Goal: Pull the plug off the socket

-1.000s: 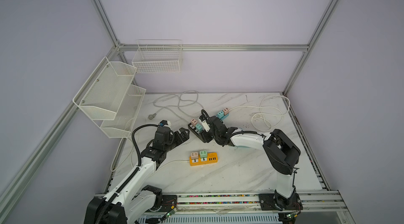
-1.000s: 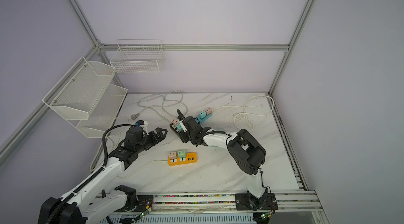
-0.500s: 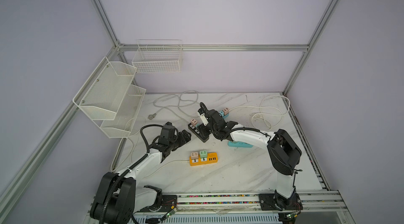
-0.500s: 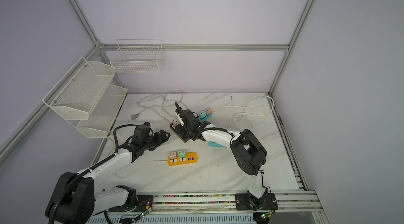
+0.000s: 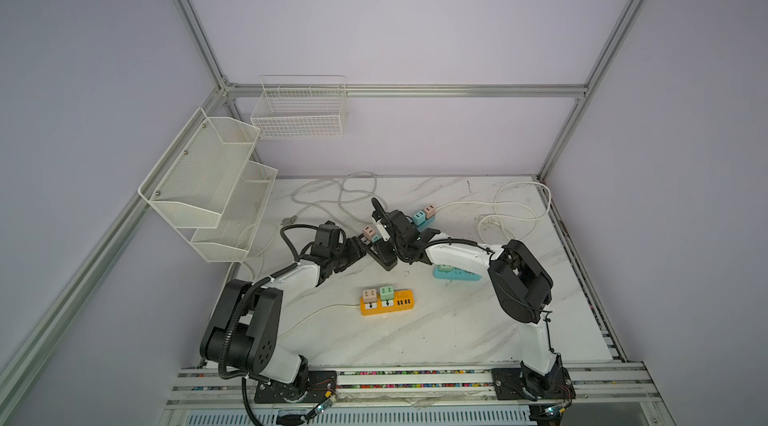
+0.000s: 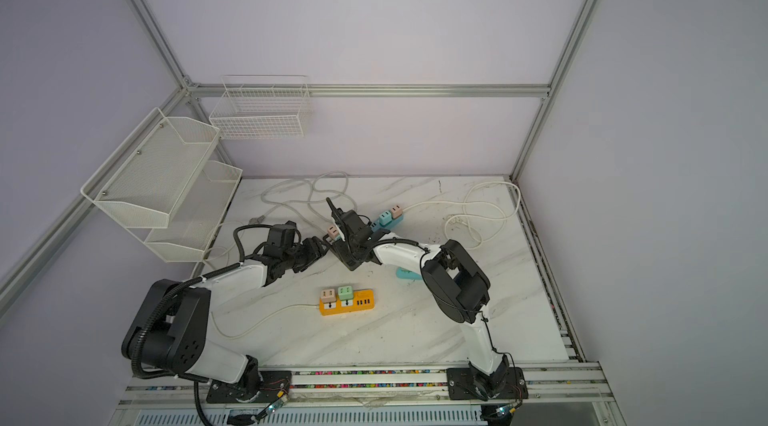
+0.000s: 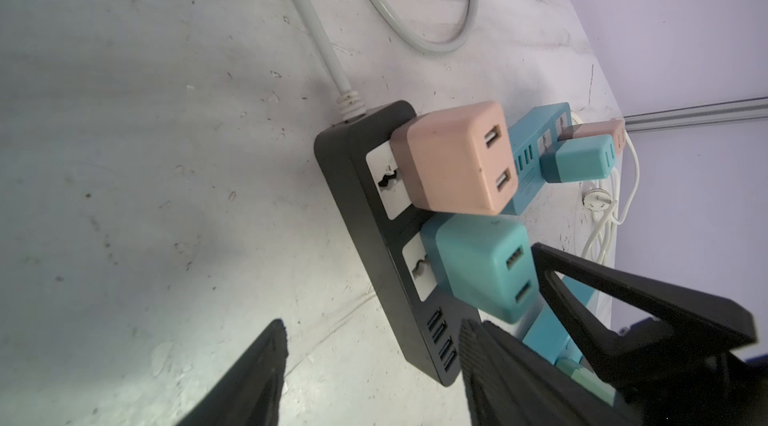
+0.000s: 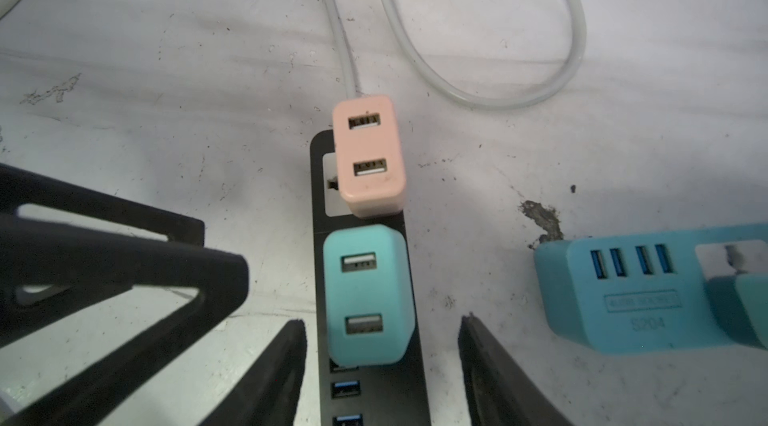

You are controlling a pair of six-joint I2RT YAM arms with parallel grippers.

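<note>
The black power strip (image 7: 374, 261) lies on the desk (image 5: 415, 340) near its middle, between the two arms. A white cable (image 7: 316, 28) leaves its far end. Two plugs sit in its sockets: a pink plug (image 8: 368, 153) at the far end and a teal plug (image 8: 368, 295) next to it on the near side, with a row of USB ports beyond that.

The right gripper (image 8: 382, 320) reaches in from the right and hangs over the strip. Its fingers (image 8: 282, 370) are spread, one on each side of the teal plug. A strip of desk shows between each finger and the plug, so nothing is grasped.

The left gripper (image 7: 372, 324) comes in low from the left and points at the strip's side. Its fingers (image 7: 266, 374) are also apart and released. In the right wrist view it stands just beside the strip (bare desk shows between them), not touching it.

A blue power strip (image 8: 573, 278) lies just to the right of the black one, carrying its own plugs. An orange power strip (image 5: 374, 310) with two plugs sits nearer, well apart from both grippers.
</note>
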